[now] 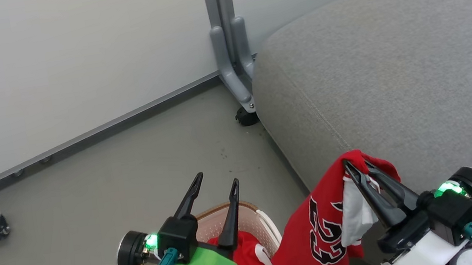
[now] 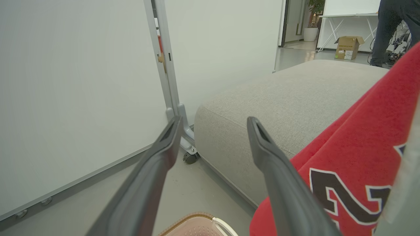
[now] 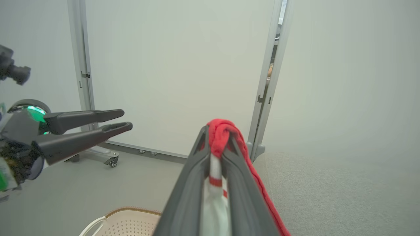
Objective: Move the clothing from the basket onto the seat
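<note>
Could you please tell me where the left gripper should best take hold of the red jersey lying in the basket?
Probably by a bunched fold at the top of the red jersey, pinched from straight above. It lies crumpled below the rim of the basket, so the walls would block a sideways approach. The left gripper hangs above the basket, open.

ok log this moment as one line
right tool: shut on jersey, hanging at seat edge | left tool: open, empty, above basket | more clothing in basket

The grey floor bears the basket, the seat and a wheeled partition foot.
</note>
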